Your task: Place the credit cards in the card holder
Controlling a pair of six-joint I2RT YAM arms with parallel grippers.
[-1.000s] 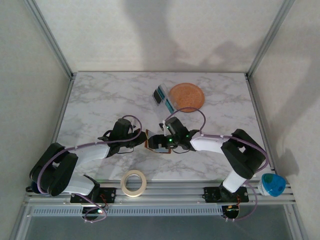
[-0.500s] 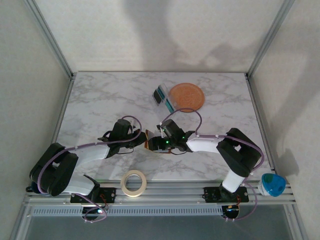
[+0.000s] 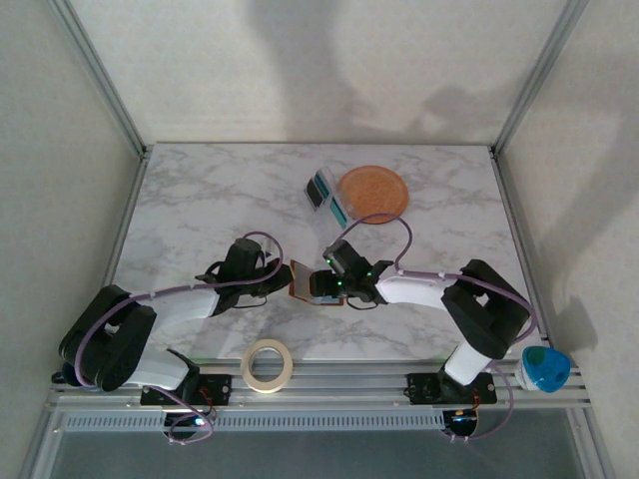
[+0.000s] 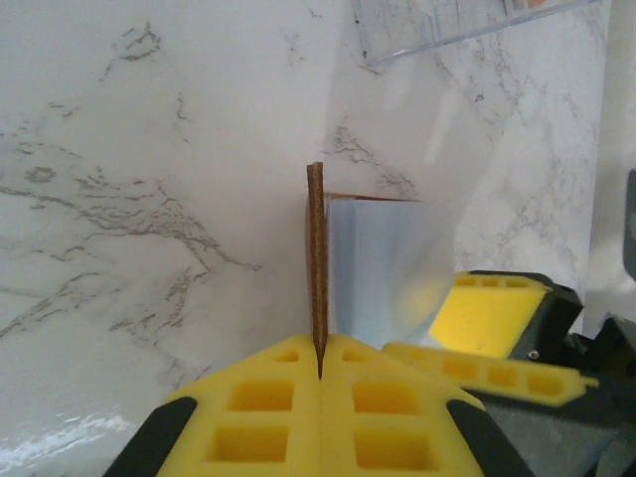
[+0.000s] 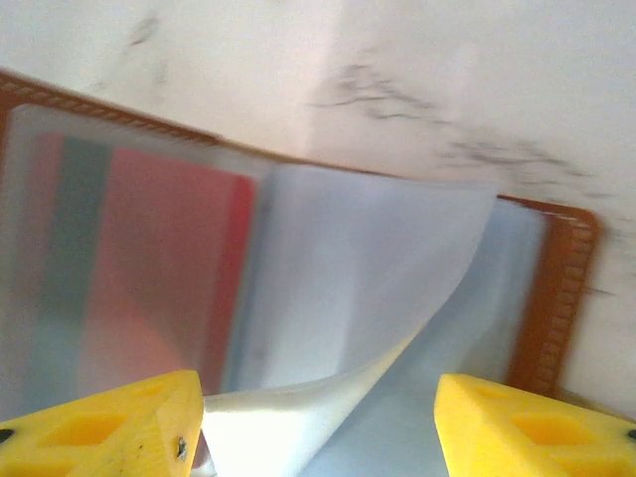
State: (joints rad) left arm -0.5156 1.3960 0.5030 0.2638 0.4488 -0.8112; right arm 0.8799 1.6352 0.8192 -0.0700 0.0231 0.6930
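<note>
Near the middle of the desk, the left gripper (image 4: 318,386) pinches tight on the thin brown leather cover of the card holder (image 4: 316,258), standing it on edge. The right gripper (image 5: 318,437) has its fingers apart either side of a frosted, floppy inner leaf (image 5: 388,288) curling between them. Likely risk: the limp leaf buckles or slides off the yellow foam pads (image 5: 109,427), shutting the pocket mouth, or a tug pulls the stitched cover free. The credit cards (image 3: 320,189), teal and flat, lie toward the far edge beside the round orange plate (image 3: 372,193).

White-and-black arms (image 3: 419,287), lilac cables (image 3: 150,293), yellow claw pads (image 4: 258,417)
</note>
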